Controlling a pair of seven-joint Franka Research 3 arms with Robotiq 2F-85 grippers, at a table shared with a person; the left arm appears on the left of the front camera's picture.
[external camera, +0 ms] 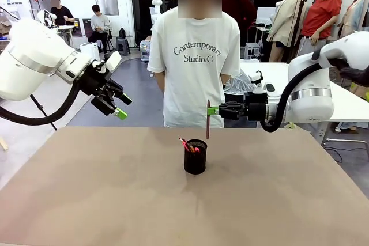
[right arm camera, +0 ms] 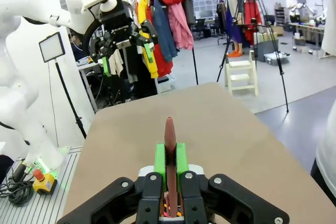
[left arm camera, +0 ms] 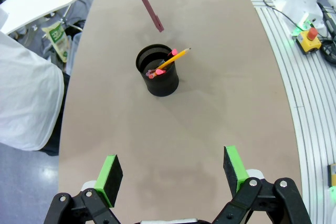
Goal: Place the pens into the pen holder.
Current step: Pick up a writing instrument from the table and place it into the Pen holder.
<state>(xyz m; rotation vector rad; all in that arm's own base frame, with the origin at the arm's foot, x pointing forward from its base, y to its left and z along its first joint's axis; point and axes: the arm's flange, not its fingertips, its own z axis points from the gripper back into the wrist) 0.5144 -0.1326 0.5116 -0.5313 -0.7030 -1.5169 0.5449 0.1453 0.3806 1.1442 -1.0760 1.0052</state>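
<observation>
The black mesh pen holder (external camera: 195, 156) stands mid-table with a yellow-orange pencil (left arm camera: 175, 56) and a red-ended pen (left arm camera: 156, 72) leaning inside it. My right gripper (external camera: 214, 110) is shut on the dark reddish-brown pen (external camera: 208, 120), which hangs upright above and just right of the holder's rim. That pen (right arm camera: 169, 132) sticks up between the green pads of my right gripper (right arm camera: 170, 158). My left gripper (external camera: 121, 106) hovers open and empty high at the left. In its own view the left gripper (left arm camera: 172, 171) looks down on the holder (left arm camera: 157, 70) and the held pen (left arm camera: 149, 6).
A person in a white T-shirt (external camera: 193, 61) stands at the table's far edge, right behind the holder. The brown tabletop (external camera: 86, 188) is bare around the holder. A white table (external camera: 346, 99) stands behind my right arm.
</observation>
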